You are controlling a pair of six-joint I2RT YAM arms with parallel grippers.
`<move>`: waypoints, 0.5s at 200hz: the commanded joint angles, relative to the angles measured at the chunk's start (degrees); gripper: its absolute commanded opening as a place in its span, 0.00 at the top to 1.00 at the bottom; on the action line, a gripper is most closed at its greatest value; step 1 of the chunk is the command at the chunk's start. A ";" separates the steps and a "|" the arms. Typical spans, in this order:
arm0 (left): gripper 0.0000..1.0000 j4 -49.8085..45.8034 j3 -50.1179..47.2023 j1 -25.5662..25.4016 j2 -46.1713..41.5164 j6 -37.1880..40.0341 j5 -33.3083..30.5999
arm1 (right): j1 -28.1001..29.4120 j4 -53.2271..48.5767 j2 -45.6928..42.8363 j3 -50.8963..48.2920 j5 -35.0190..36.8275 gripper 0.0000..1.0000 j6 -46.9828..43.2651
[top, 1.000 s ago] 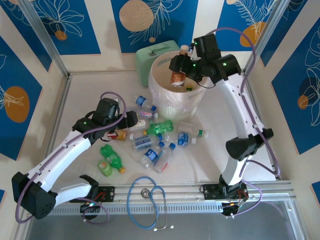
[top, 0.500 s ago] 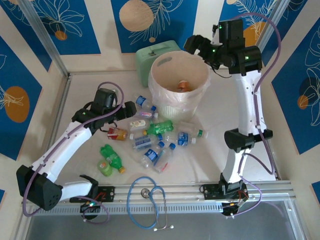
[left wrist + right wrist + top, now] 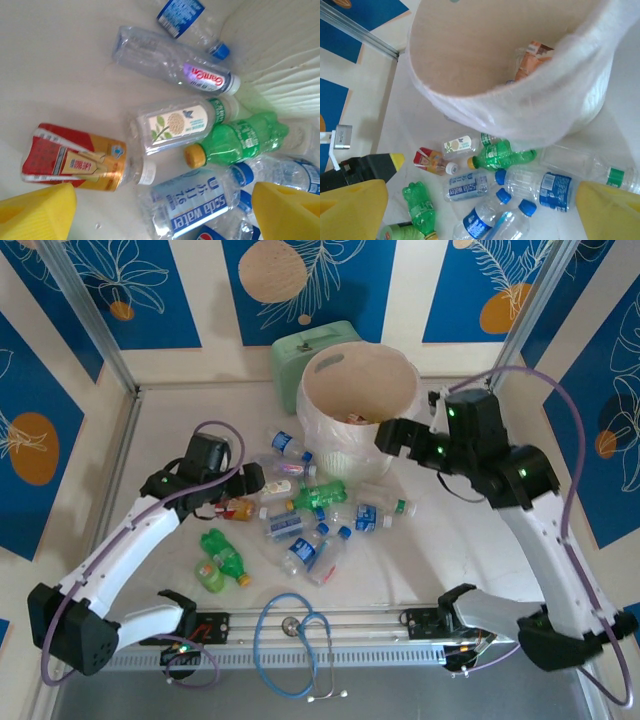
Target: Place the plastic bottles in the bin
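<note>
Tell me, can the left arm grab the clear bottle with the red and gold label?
Probably yes. The open left pincer hangs close over that clear plastic bottle with the red-and-gold label, and nothing lies on it.

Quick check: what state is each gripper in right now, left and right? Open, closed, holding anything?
Left gripper: open, holding nothing.
Right gripper: open, holding nothing.

Bin (image 3: 470,55), bag-lined, fills the upper frame; a red-brown-label bottle (image 3: 532,62) lies inside. On the worktop (image 3: 620,145) below the bin: green bottle (image 3: 502,156) just beside its wall, blue-capped clear bottles (image 3: 540,187) farther out. Right gripper (image 3: 482,192): yellow pads (image 3: 350,210) spread wide.
</note>
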 commanded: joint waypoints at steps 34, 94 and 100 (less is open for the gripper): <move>0.10 -8.10 -1.87 0.76 -3.40 -8.34 -5.60 | 4.75 -0.21 -9.05 -15.23 4.64 0.04 4.76; 0.10 -2.99 -5.98 3.44 1.33 -18.61 -4.32 | 9.40 -1.68 -11.04 -19.77 6.12 0.05 6.81; 0.11 -1.78 -5.96 3.80 2.12 -19.39 -4.07 | 9.59 -1.45 -11.19 -20.28 5.91 0.05 7.02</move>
